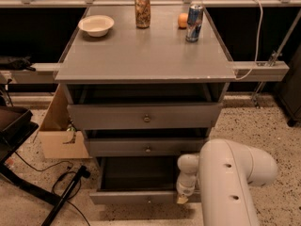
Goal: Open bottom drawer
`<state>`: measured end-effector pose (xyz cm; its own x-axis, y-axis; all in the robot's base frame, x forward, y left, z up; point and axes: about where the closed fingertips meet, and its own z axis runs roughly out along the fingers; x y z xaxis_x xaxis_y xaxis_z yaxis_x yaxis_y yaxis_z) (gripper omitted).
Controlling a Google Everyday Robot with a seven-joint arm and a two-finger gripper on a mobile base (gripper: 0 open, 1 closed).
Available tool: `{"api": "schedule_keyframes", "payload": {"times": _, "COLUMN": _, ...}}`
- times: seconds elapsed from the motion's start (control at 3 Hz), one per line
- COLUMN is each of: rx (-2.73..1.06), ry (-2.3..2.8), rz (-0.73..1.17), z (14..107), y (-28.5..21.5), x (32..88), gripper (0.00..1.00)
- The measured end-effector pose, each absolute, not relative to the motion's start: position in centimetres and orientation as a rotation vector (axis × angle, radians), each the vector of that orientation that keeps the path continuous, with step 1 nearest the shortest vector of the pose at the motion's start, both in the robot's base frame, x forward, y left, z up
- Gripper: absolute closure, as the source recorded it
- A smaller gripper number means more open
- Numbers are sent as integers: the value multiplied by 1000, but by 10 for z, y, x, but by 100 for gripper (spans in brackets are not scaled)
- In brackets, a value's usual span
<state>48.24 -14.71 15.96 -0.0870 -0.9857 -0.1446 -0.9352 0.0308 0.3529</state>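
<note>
The bottom drawer (131,197), the slimmest and lowest of three flat grey fronts with a small round metal knob (149,200) at its centre, sits at about 6 o'clock in the view. It stands open, well forward of the two fronts above, so that its dark interior (136,173) shows. The gripper (182,199), a small pale tip at the end of a bulky white robot arm (230,182), is at the drawer front's right end, at 3 o'clock from the knob and apart from it; whether it is released or clenched on the front's edge cannot be told. The arm fills the frame at 5 o'clock. Directly above the open drawer is the middle-sized grey drawer front (117,147), and above that the tallest, widest grey drawer front (113,117), both a little ajar. On the flat grey cabinet top (141,51), a shallow white bowl (96,25) lies at 10 o'clock, a brown patterned can (142,11) stands upright at 12 o'clock, and a blue-and-silver can (194,22) stands at 1 o'clock with a small round orange fruit (183,20) just beside it. A brown cardboard box (59,140) stands on the speckled floor (254,131) at 9 o'clock from the drawers, with black cables (61,182) at 7 o'clock.
</note>
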Motion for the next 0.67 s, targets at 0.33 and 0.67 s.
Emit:
{"api": "schedule_keyframes", "payload": {"times": 0.33, "rx": 2023, "ry": -2151, "rz": -546, "z": 161, "y": -147, "x": 488, "gripper": 100}}
{"api": "schedule_keyframes", "payload": {"times": 0.67, "rx": 2023, "ry": -2151, "rz": -546, "z": 161, "y": -147, "x": 496, "gripper": 100}}
